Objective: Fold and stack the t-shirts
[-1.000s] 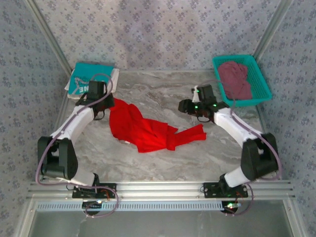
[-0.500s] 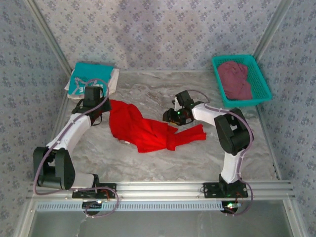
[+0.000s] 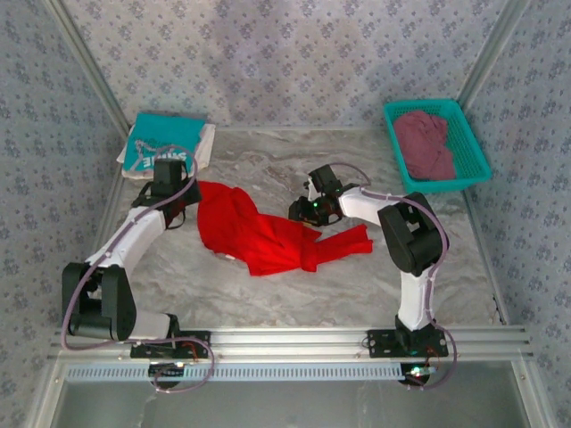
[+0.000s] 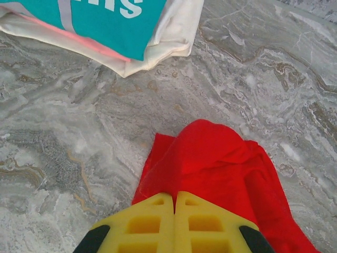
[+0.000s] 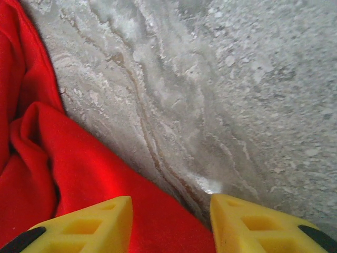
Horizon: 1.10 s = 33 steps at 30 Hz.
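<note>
Red t-shirt (image 3: 259, 236) is lying crumpled at the middle of the bench (image 3: 268, 169), so I am judging the job about half done. The teal t-shirt (image 3: 156, 143) is sitting folded on the white t-shirt (image 3: 207, 143) at ten o'clock. The maroon t-shirt (image 3: 424, 143) is waiting bunched in the basket (image 3: 473, 134) at two o'clock. My left pincer (image 4: 174, 203) is pressing together at the red cloth's nine o'clock edge, and I cannot tell whether it is pinching fabric. My right pincer (image 5: 171, 208) is standing spread over the one o'clock edge.

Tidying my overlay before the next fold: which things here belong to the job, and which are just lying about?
Job:
red t-shirt, crumpled, centre
teal shirt on white shirt, far left
maroon shirt, inside the basket

Lying about:
the basket itself, just a holder
</note>
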### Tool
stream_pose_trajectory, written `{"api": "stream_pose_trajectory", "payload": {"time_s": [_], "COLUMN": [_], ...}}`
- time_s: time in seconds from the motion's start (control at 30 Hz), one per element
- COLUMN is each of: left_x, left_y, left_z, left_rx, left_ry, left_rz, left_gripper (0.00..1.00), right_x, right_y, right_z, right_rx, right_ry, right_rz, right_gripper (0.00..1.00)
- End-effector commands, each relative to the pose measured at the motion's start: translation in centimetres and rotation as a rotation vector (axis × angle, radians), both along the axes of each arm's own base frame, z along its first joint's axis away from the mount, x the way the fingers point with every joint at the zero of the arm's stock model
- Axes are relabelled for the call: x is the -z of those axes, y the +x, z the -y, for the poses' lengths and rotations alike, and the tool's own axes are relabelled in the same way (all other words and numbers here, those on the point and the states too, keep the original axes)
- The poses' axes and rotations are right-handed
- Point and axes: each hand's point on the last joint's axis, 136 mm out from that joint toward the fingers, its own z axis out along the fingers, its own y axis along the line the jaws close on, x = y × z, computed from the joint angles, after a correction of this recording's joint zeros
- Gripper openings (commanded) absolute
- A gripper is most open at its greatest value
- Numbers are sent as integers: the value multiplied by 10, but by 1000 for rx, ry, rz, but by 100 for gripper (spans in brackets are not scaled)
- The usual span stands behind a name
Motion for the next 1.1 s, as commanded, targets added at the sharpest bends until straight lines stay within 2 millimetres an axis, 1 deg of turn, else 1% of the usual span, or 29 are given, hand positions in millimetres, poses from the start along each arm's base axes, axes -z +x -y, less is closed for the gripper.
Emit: {"api": "stream_pose_trajectory", "payload": {"time_s": [0.0, 0.07, 0.17, 0.2, 0.3, 0.4, 0.43, 0.47, 0.57, 0.67, 0.7, 0.87, 0.97, 1.07], "left_x": [-14, -16, -20, -21, -24, -33, -35, -37, -46, -60, -65, -97, -119, -150], "left_y": [1, 1, 0, -1, -2, -3, -4, -5, -7, -11, -12, -19, -25, -34], "left_z": [-1, -3, -3, -5, -10, -12, -13, -16, -22, -26, -28, -36, -41, -45], "left_rx": [-10, -22, -18, -23, -49, -53, -56, -64, -88, -96, -104, -118, -122, -117], "left_ry": [-27, -28, -25, -20, -32, -44, -41, -40, -62, -67, -67, -78, -61, -53], "left_rz": [52, 62, 67, 72, 95, 110, 118, 129, 152, 182, 200, 264, 306, 356], "left_gripper": [0, 0, 0, 0, 0, 0, 0, 0, 0, 0, 0, 0, 0, 0], "right_x": [5, 9, 11, 13, 11, 0, -5, -13, -46, -86, -89, -139, -174, -217], "right_y": [1, -2, -6, -7, -6, -1, 2, 5, 15, 22, 19, 14, 9, -4], "right_z": [3, 4, -5, -8, -17, -20, -18, -16, -5, 7, 14, 41, 57, 76], "right_rx": [0, 1, -36, -51, -60, -36, -28, -22, 7, 29, 34, 64, 71, 67], "right_ry": [-56, -82, -96, -94, -53, 4, 14, 23, 53, 74, 69, 76, 86, 51], "right_rz": [10, 2, 22, 23, 13, 44, 56, 70, 137, 238, 250, 386, 492, 636], "right_gripper": [45, 45, 43, 40, 25, 10, 9, 7, 0, 0, 0, 0, 0, 0]}}
